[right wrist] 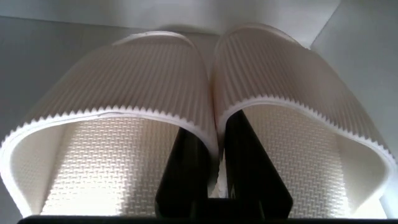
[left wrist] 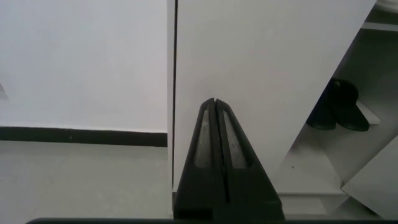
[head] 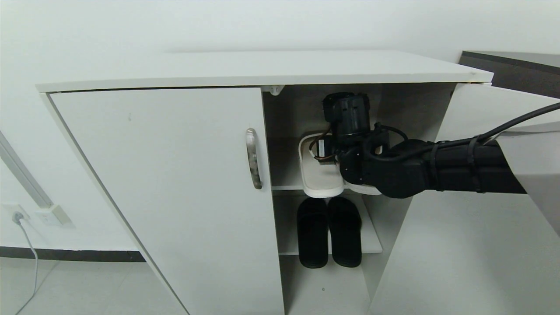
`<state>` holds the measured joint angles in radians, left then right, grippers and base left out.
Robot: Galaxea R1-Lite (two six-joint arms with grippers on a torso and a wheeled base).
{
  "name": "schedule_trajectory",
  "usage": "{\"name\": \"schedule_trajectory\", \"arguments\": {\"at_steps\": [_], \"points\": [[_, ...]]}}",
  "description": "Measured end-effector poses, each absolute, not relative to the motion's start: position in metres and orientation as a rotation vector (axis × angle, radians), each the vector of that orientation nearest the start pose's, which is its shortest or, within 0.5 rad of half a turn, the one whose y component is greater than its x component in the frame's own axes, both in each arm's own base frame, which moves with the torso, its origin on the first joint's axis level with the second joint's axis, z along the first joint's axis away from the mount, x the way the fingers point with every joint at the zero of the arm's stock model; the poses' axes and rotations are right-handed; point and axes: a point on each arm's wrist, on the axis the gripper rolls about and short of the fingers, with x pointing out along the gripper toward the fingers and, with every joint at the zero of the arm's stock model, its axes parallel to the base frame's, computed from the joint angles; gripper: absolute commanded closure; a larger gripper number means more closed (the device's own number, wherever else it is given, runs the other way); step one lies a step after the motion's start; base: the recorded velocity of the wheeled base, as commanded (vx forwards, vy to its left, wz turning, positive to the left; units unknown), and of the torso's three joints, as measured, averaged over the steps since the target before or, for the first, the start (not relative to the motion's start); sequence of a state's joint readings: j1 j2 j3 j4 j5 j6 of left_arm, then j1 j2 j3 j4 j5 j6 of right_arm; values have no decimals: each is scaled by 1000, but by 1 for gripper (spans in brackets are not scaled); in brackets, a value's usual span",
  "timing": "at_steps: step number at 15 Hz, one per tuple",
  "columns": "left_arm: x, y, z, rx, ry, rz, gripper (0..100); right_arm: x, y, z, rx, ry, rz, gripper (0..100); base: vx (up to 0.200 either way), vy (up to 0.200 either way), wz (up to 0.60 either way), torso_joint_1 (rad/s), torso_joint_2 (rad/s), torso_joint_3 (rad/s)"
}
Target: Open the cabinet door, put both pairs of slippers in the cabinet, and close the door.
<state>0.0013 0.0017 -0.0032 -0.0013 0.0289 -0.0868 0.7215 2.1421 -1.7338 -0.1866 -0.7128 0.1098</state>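
The white cabinet [head: 262, 65] has its right door [head: 472, 245] swung open. A pair of white ribbed slippers [head: 321, 181] lies on the upper shelf, heels sticking out over the shelf edge. My right gripper [head: 345, 109] is inside the cabinet above them; in the right wrist view its fingers [right wrist: 186, 168] reach into both slippers [right wrist: 124, 87] and pinch the two inner strap edges together. A pair of black slippers [head: 329, 232] sits side by side on the lower shelf [left wrist: 339, 106]. My left gripper [left wrist: 214, 109] is shut and empty, low in front of the closed left door [left wrist: 261, 68].
The left door [head: 175, 197] stays closed, with a metal handle [head: 253, 158] at its right edge. A wall socket with a cable [head: 17, 216] sits at the lower left. Bare floor [left wrist: 81, 180] lies left of the cabinet.
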Motion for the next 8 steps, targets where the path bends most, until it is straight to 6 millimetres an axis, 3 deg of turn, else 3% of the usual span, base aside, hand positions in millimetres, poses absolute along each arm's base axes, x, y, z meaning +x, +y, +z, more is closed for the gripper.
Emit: {"name": "schedule_trajectory", "arguments": {"at_steps": [8], "points": [[-23,1,77,-87,-4,30,100,353,286,223,-38,178,-7,100,0,0,0,0,0,0]]}}
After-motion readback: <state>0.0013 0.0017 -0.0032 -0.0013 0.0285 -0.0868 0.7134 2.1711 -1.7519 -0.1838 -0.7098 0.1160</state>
